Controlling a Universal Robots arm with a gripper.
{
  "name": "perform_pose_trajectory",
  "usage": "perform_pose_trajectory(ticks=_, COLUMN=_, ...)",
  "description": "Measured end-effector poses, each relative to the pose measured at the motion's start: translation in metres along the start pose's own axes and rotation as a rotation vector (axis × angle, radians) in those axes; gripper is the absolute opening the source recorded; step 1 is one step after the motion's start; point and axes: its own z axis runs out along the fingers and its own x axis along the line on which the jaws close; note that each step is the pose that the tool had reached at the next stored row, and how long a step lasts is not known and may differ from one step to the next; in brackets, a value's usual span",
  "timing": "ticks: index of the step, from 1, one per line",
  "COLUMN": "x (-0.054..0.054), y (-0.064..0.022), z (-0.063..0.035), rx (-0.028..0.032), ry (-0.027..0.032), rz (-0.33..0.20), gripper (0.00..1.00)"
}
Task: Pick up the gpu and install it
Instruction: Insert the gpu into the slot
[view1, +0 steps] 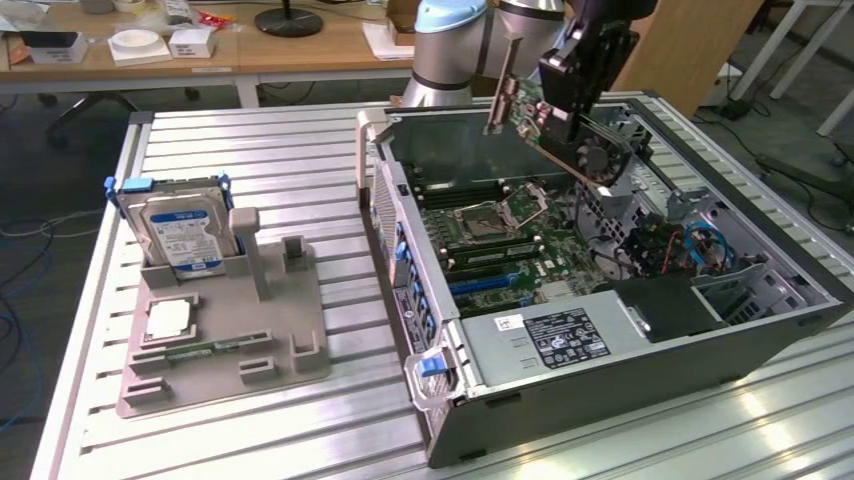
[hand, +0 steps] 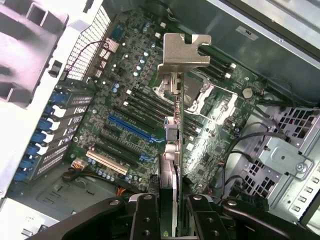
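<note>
Black-fingered gripper (hand: 169, 215): clenched on thin dark gpu (hand: 171, 142) card, opposite its metal bracket (hand: 185, 50).
Position: tilted, above open black computer case (view1: 641, 385).
Handling: probably light, stiff, fragile; hold board edges.

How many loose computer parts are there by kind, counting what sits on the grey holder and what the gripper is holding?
hard drive: 1
silver square chip: 1
memory stick: 1
gpu, held in the gripper: 1
Total: 4
</note>
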Motion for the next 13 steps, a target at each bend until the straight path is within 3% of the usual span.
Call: perform_pose_trajectory(ticks=13, x=0.0003, y=-0.0006, z=0.0000, rx=-0.0016, ry=-0.0048, rz=-0.090, gripper=0.26)
